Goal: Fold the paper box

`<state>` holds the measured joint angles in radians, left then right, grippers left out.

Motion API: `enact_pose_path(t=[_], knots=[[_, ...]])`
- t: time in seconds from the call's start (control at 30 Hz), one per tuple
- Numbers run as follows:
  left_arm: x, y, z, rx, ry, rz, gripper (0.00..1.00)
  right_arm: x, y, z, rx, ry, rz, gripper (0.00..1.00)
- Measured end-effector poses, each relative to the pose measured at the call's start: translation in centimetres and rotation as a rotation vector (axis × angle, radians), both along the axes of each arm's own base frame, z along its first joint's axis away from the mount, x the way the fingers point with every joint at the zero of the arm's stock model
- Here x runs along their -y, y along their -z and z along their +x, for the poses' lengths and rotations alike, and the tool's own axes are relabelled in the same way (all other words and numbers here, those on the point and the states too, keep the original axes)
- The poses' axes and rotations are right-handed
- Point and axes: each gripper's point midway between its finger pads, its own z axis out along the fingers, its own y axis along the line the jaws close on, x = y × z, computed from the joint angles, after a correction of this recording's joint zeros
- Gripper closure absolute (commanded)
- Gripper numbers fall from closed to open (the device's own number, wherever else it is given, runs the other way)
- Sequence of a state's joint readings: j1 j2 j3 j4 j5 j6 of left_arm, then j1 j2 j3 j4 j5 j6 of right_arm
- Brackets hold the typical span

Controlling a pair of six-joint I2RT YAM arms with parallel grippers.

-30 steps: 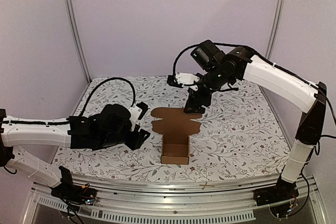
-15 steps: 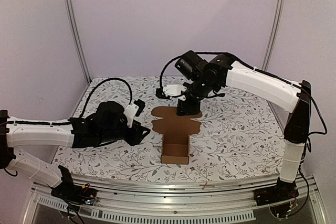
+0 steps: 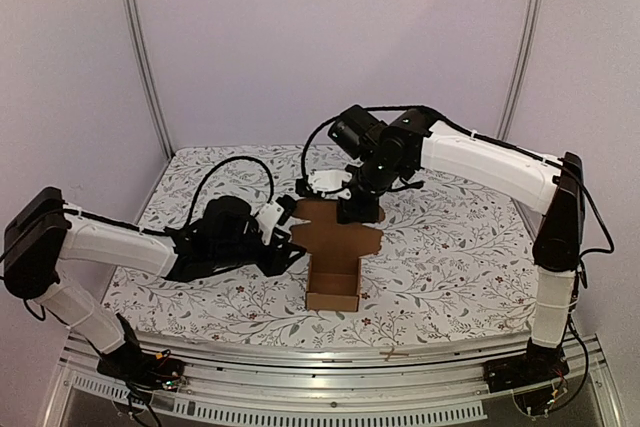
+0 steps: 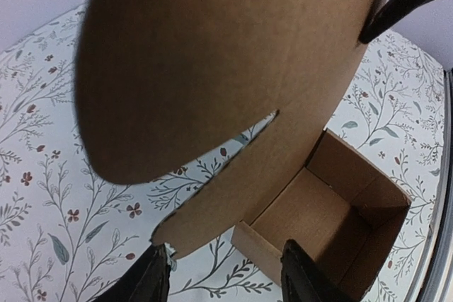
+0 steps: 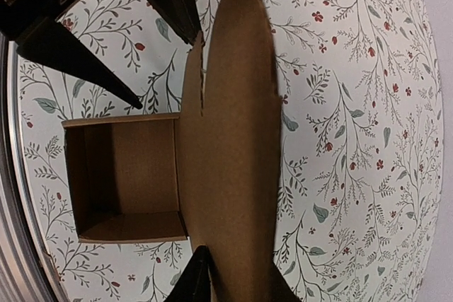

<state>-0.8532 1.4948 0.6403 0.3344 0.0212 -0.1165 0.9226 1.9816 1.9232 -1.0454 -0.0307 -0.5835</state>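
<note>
A plain brown corrugated cardboard paper box (image 3: pixel 338 245) sits part-folded on the white surface printed with grey leaves and small red flowers (image 3: pixel 450 257). Its near end is already an open square tray (image 3: pixel 334 292) with four upright walls. From the tray's far wall a broad lid flap with rounded corners (image 3: pixel 335 225) reaches away from the arm bases.

The right end effector (image 3: pixel 358 215) is at the far edge of that flap, on the side of the box away from the bases. In the right wrist view the flap runs down between its black fingers (image 5: pixel 197 279), and it is still closing on the cardboard. The left wrist view shows the flap tilted up off the surface (it fills most of that view), with a short slit (image 4: pixel 267 117) cut into one side.

The left end effector (image 3: pixel 292 250) is just beside the box's left side, level with the joint between tray and flap. Its two black fingers (image 4: pixel 150 284) stand about half apart with nothing between them, pointing at the tray's left wall (image 4: pixel 258 249). Whether they touch the cardboard I cannot tell.

A black cable (image 3: pixel 235 169) loops above the left arm, left of the box.
</note>
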Motion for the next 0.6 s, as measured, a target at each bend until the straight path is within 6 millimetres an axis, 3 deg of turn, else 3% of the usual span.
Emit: enact_pose_path(t=[0.2,0.4,0.5,0.6], knots=[[0.7,-0.1,0.8,0.016,0.043,-0.048,0.72,0.2,0.0,0.2,-0.005,0.004,0.0,0.85],[1.3,0.0,1.2,0.013,0.062,-0.093,0.82,0.9,0.4,1.2,-0.022,0.034,0.002,0.87],[1.7,-0.1,1.4,0.011,0.071,-0.118,0.81,1.3,0.7,1.9,-0.041,0.057,0.008,0.88],[2.2,-0.1,1.3,0.006,0.095,-0.14,0.64,1.7,0.8,2.5,-0.059,0.079,0.021,0.88]])
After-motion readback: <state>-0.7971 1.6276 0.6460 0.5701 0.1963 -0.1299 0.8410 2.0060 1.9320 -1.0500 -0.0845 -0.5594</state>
